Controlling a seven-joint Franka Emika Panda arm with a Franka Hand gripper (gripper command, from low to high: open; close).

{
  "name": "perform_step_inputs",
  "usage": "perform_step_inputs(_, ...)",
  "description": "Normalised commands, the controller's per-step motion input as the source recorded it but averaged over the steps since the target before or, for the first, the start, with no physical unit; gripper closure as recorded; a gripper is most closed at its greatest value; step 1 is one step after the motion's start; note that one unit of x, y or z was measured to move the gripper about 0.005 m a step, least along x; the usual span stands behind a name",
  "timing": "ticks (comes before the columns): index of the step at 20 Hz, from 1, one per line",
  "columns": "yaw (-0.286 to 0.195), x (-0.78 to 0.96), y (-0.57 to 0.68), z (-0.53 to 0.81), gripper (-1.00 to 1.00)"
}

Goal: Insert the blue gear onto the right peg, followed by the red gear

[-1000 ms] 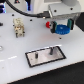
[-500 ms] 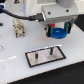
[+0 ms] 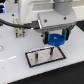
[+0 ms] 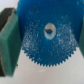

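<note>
Now the gripper (image 3: 56, 39), clamped on the blue gear (image 3: 57, 39), has dropped closer to the plate (image 3: 44, 55); the right peg (image 3: 50, 50) stands just below it, so seating seems near.

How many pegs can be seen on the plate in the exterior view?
2. The left peg stands in the plate's left part; the right peg stands just below the blue gear held in the gripper.

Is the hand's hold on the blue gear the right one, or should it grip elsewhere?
Keep it: the hand pinches the blue gear from above across its toothed rim, fingers on opposite edges. That leaves the centre hole clear to drop over the right peg.
</note>
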Motion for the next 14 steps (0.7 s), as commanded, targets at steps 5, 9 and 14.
perform_step_inputs(5, 0.0, 0.24, -0.21, -0.08, 1.0)
perform_step_inputs(9, 0.0, 0.21, -0.34, -0.07, 1.0)
perform_step_inputs(14, 0.0, 0.18, -0.13, 0.07, 1.0)
